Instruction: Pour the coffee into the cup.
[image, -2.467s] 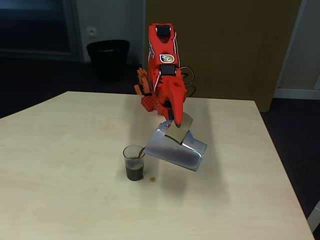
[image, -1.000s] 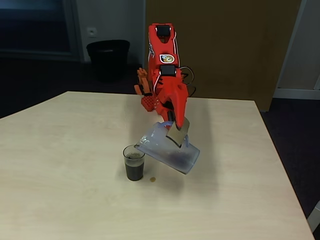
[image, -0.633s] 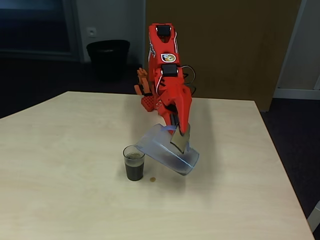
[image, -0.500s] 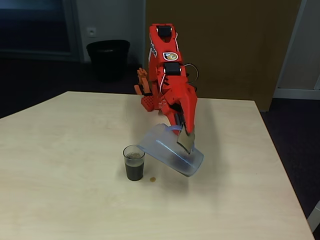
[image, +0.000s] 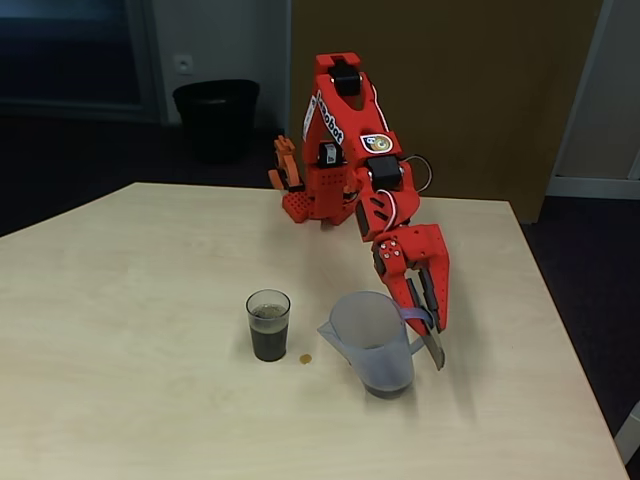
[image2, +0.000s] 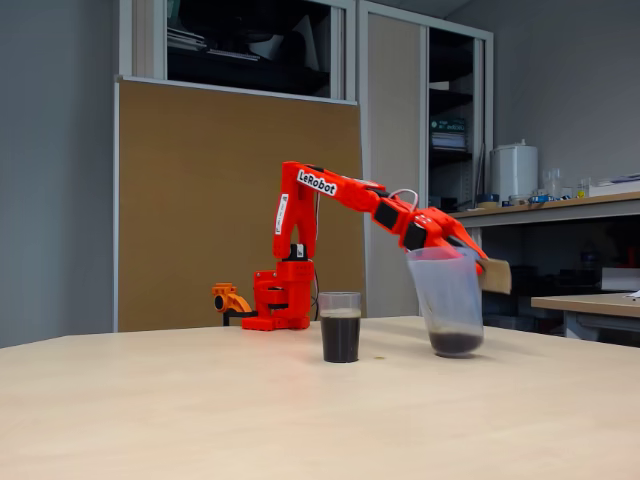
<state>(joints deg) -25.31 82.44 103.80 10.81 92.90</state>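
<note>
At centre frame in both fixed views, the cup (image: 268, 325) is seen well filled with coffee (image2: 340, 339). Right of it, the jug (image: 373, 343) is held upright by its handle tab in the claw (image: 428, 330); it is best lowered level, then released gently.

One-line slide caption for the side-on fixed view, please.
Red arm's gripper holds the upright translucent grey-blue jug by its handle tab, beside the small clear cup of dark coffee.
</note>
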